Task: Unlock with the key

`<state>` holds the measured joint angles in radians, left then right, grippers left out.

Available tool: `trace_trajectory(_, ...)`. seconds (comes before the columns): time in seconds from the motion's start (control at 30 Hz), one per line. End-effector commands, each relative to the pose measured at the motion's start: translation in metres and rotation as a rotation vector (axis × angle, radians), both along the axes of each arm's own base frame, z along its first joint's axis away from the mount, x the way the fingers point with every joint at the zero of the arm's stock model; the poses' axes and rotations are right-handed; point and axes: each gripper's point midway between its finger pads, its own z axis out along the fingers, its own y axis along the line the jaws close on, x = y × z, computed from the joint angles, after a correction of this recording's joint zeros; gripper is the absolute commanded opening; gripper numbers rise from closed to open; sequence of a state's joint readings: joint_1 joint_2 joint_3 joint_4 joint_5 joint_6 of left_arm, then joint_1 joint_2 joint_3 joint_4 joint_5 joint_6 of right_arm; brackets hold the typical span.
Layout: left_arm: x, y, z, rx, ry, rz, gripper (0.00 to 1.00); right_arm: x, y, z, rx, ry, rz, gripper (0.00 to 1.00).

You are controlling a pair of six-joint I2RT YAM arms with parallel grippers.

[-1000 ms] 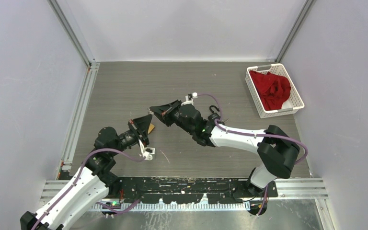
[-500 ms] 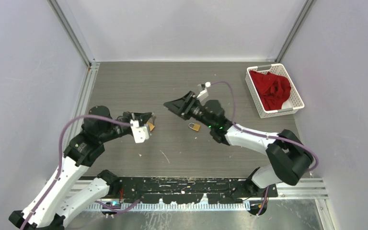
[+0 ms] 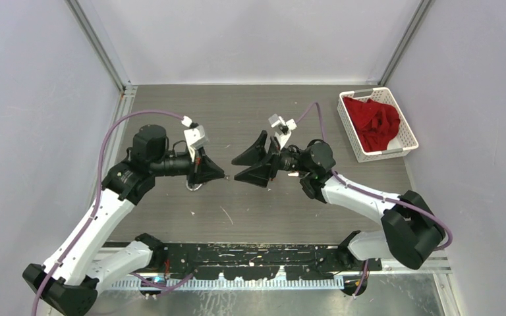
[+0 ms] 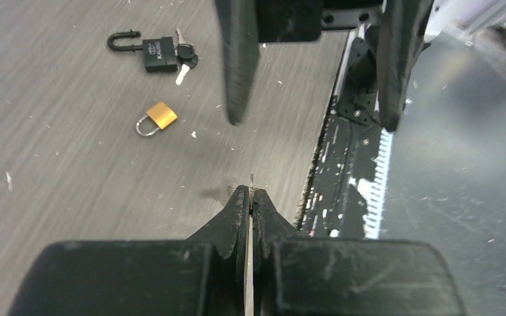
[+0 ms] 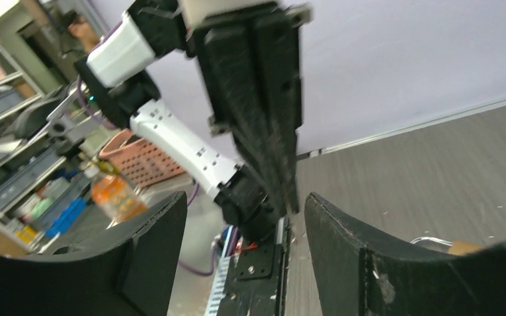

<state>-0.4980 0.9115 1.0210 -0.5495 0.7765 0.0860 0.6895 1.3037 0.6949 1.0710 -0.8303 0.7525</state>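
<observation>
Grey wood-grain table [image 3: 171, 112] carries a black rail [image 3: 263, 253] on its near edge. Your left gripper [image 4: 250, 192] is pressed closed on a thin metal blade [image 4: 251, 182]; your right gripper [image 3: 234, 169], facing it, stands wide open and empty. Beyond lie a brass padlock [image 4: 157, 118], then a black padlock [image 4: 150, 52] touching a key [image 4: 186, 60]. Far right stands a white basket [image 3: 390, 154] beside pale walls [image 3: 250, 39].

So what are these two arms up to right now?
The left gripper is shut on a thin metal sliver, probably a key, held up in the air. The right gripper faces it, open and empty, as if for a handover. Down on the table lie a brass padlock and a black padlock with a second key in it.
</observation>
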Motion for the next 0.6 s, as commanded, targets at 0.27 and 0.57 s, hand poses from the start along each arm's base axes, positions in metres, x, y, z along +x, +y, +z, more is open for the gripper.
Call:
trace_trajectory(0.27, -0.003, -0.002, 0.047, -0.208, 0.173, -0.002, 0.0, -0.011, -0.005, 0.001, 0.061, -0.097, 0.036, 0.58)
trace_trajectory(0.57, -0.003, -0.004, 0.051, -0.235, 0.194, -0.001, 0.0, -0.008, 0.009, 0.009, 0.132, -0.055, 0.066, 0.4)
